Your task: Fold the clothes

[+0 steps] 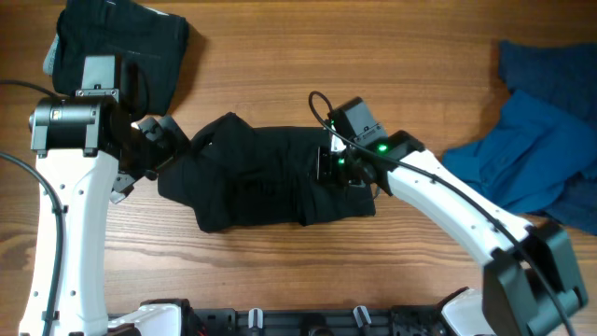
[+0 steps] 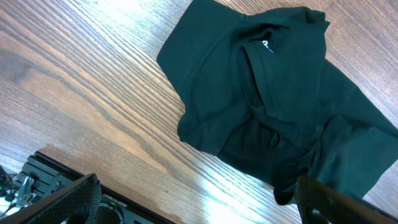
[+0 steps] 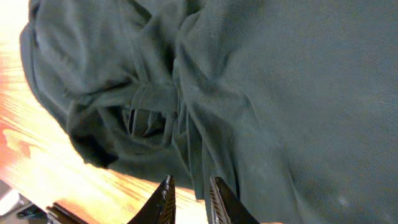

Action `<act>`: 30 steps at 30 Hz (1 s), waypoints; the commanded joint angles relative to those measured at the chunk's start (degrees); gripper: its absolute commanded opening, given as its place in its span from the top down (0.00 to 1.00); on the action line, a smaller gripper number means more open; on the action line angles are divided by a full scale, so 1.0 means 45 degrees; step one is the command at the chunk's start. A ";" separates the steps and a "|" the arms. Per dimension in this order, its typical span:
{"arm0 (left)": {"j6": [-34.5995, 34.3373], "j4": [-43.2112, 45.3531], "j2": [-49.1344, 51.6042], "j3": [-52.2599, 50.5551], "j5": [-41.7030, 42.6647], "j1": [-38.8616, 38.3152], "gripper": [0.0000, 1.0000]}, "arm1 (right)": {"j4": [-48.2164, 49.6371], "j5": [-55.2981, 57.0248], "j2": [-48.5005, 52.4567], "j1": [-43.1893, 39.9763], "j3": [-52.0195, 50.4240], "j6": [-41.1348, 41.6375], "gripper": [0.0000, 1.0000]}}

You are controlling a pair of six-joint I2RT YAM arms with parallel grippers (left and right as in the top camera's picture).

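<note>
A black shirt (image 1: 270, 177) lies in the middle of the wooden surface (image 1: 392, 56), bunched into a rough crosswise band. Its white chest mark (image 2: 266, 46) shows near the left end. The right gripper (image 3: 189, 193) hangs over the shirt's right end, jaws only narrowly apart, no cloth visible between them. The left gripper (image 2: 196, 186) hovers wide open at the left end. Another black garment (image 1: 121, 47) fills the far left corner, and blue garments (image 1: 541, 131) lie along the right edge. The fold looks half made. The next move probably calls for a fresh hold on one end.
</note>
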 commanded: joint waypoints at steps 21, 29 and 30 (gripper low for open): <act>0.0257 -0.0039 0.0005 -0.0078 -0.0175 0.0092 0.00 | 0.1817 -0.0214 0.3031 0.1860 -0.0379 0.1836 0.91; 0.0296 0.0005 0.0005 -0.0078 -0.0175 0.0092 0.00 | 0.0797 0.0520 0.0622 0.1792 -0.0306 0.1705 0.92; 0.0296 0.0044 0.0005 -0.0078 -0.0175 0.0092 0.00 | 0.0826 0.0491 0.0427 0.1802 -0.0306 0.1705 0.91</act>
